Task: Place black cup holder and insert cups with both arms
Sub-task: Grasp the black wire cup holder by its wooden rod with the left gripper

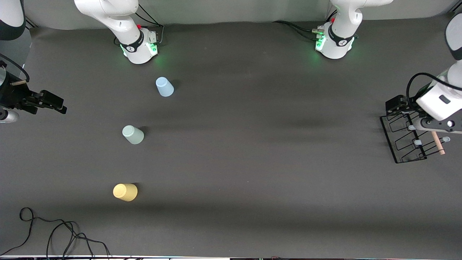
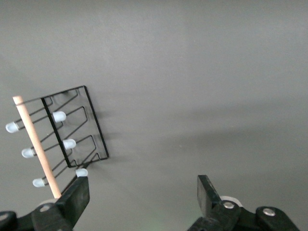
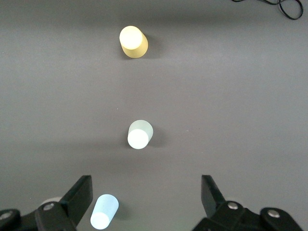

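Note:
The black cup holder (image 1: 406, 142), a wire rack with a light wooden rod (image 1: 438, 142) and grey-tipped pegs, stands at the left arm's end of the table. My left gripper (image 1: 399, 105) hangs open over the holder's edge that lies farther from the front camera. In the left wrist view the holder (image 2: 94, 127) lies beside one finger of this gripper (image 2: 143, 191), which holds nothing. Three cups stand upside down toward the right arm's end: light blue (image 1: 164, 87), pale green (image 1: 133, 134), yellow (image 1: 125, 192). My right gripper (image 1: 57, 104) is open and empty, off to the side of them.
A loose black cable (image 1: 54, 231) lies near the table's front edge at the right arm's end. The right wrist view shows the yellow cup (image 3: 133, 42), the green cup (image 3: 139, 134) and the blue cup (image 3: 104, 211) in a row on the dark mat (image 1: 252, 151).

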